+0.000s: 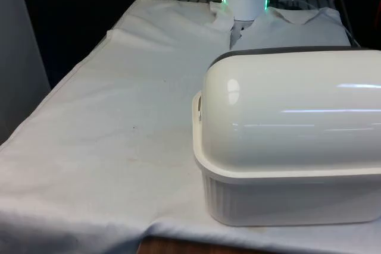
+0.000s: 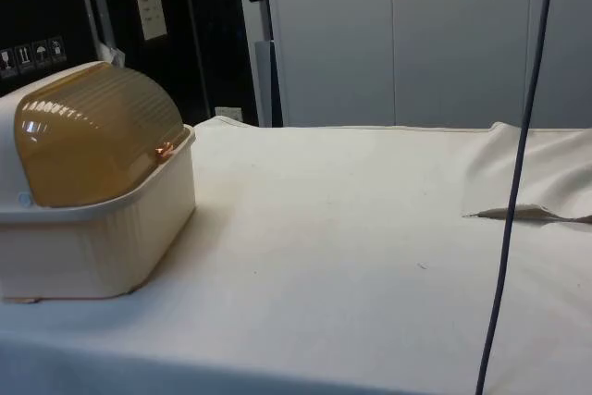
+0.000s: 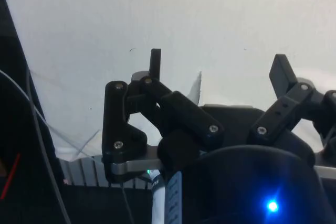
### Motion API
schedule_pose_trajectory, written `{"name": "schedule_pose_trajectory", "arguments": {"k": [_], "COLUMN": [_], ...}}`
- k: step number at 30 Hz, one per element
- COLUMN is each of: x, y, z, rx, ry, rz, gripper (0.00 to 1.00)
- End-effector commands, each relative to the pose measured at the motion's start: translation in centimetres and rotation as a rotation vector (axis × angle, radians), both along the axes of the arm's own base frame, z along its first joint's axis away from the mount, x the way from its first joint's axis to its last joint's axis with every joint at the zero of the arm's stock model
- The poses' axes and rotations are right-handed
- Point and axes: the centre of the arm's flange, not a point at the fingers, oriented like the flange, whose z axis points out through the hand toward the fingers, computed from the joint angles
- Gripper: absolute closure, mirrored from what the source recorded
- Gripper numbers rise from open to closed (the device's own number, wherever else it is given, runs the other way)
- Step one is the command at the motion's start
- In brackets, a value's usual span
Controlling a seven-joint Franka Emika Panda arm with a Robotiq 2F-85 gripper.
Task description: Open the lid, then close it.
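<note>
Sitting closest on the table (image 1: pixel 89 147), at the front view's right: bread box (image 1: pixel 286 194), amber roll lid (image 2: pixel 92 136) lying closed, facing away for access. Hanging well apart above the cloth, fingers (image 3: pixel 155 62) spread wide and holding nothing, gripper (image 3: pixel 218 69) seemingly readying for the lid.

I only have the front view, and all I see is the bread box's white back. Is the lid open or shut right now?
Observer: Shut. In the side view the amber lid is rolled down to the front rim of the bread box.
Operator: Where's the gripper?
Observer: The wrist view has the gripper over bare white cloth, fingers apart.
Operator: Holding anything?
Observer: No, nothing between them.
</note>
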Motion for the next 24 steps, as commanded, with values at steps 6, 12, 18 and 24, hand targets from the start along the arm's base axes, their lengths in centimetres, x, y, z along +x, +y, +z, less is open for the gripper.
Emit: {"name": "schedule_pose_trajectory", "arguments": {"k": [6, 12, 18, 24], "x": [0.3, 0.3, 0.3, 0.3], "y": [0.8, 1.5, 2.6, 3.4], "z": [-1.9, -3.2, -4.5, -5.3], "rx": [-0.001, 0.001, 0.000, 0.001], "ry": [-0.022, -0.043, -0.074, -0.096], "rz": [0.005, 0.010, 0.024, 0.039], "gripper": [0.00, 0.00, 0.00, 0.00]}}
